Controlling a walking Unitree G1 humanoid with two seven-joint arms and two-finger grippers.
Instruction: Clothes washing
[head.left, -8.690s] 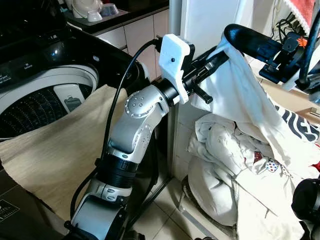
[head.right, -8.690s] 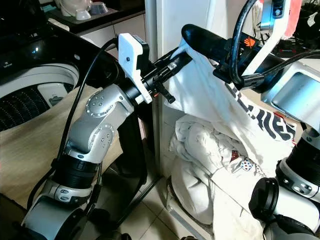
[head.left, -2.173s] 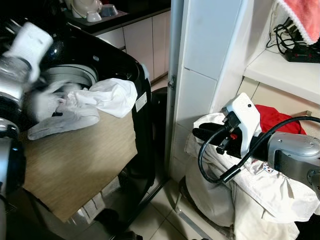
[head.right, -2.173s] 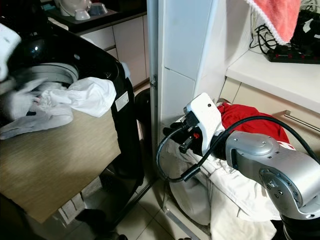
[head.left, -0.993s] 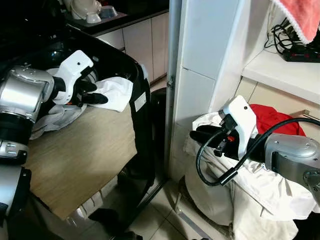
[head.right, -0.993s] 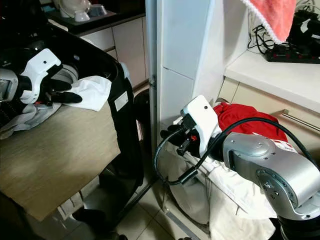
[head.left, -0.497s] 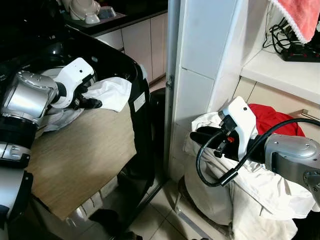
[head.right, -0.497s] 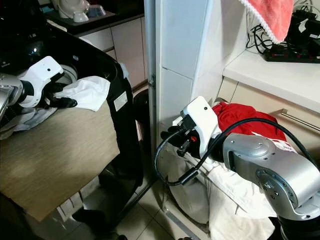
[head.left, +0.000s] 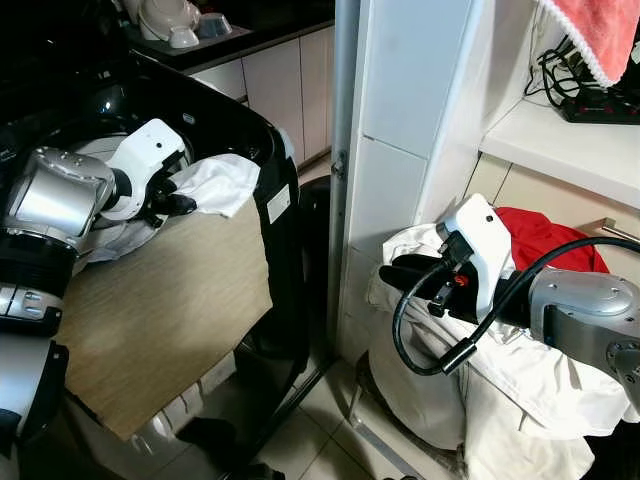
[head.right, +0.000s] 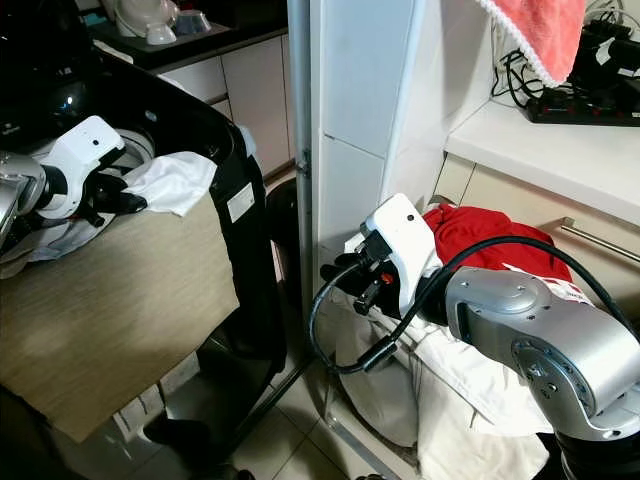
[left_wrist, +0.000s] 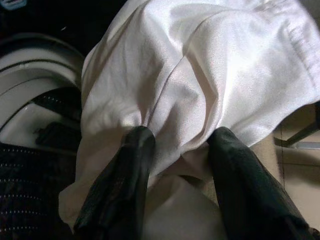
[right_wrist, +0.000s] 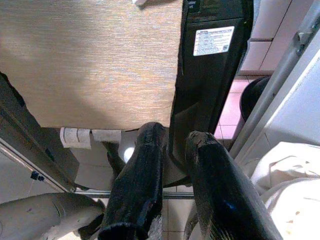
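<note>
The fingers of the left gripper are apart with a fold of the white garment between them at the rim of the washing machine, so this piece looks only half loaded, part of it lying over the beige cloth. The large pile of white laundry and a red garment wait in the basket beside the white pillar, so most of the loading is left, I judge. The right gripper hovers over that pile, its fingers nearly together and holding nothing.
</note>
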